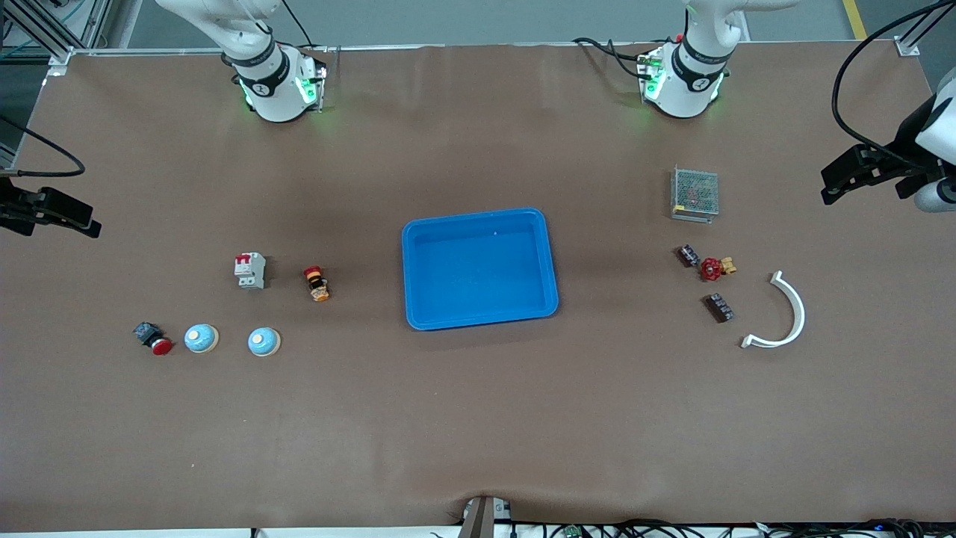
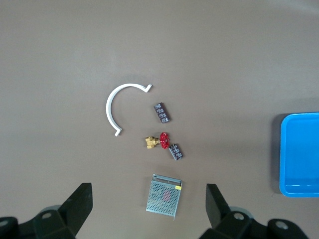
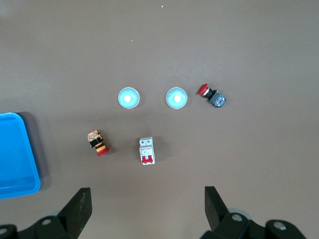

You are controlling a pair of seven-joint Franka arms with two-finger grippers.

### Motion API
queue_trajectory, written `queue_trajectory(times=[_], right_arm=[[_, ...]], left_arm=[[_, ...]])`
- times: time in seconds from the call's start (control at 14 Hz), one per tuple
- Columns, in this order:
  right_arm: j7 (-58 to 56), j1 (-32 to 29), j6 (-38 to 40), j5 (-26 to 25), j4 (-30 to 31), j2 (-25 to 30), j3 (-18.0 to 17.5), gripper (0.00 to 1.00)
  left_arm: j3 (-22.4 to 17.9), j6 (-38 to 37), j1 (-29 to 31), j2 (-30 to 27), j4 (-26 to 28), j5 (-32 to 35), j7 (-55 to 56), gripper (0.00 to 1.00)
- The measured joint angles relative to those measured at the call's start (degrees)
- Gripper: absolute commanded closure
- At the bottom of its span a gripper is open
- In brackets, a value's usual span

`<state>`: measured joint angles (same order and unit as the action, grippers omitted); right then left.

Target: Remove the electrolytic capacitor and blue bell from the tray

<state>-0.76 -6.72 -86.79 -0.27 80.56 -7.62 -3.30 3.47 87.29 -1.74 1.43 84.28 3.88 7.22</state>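
I see both pincers released: left pincer (image 2: 147,209) over the tabletop, right pincer (image 3: 147,211) over the tabletop (image 1: 478,418) edge. 2 bells (image 1: 202,338) (image 1: 264,341) lie near the breaker (image 1: 251,270). Which part is the capacitor, I cannot tell.

Glossy blue plastic tray (image 1: 478,224) on matt brown table covering (image 1: 478,418); perforated metal box (image 1: 694,194).
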Motion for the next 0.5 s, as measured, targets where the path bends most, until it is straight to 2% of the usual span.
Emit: queue_trajectory(times=[0.5], right_arm=[[-0.03,0.00,0.02,0.00,0.00,0.00,0.00,0.00]], left_arm=[[0.01,0.57,-0.24,0.00,0.06,0.00,-0.09,0.00]])
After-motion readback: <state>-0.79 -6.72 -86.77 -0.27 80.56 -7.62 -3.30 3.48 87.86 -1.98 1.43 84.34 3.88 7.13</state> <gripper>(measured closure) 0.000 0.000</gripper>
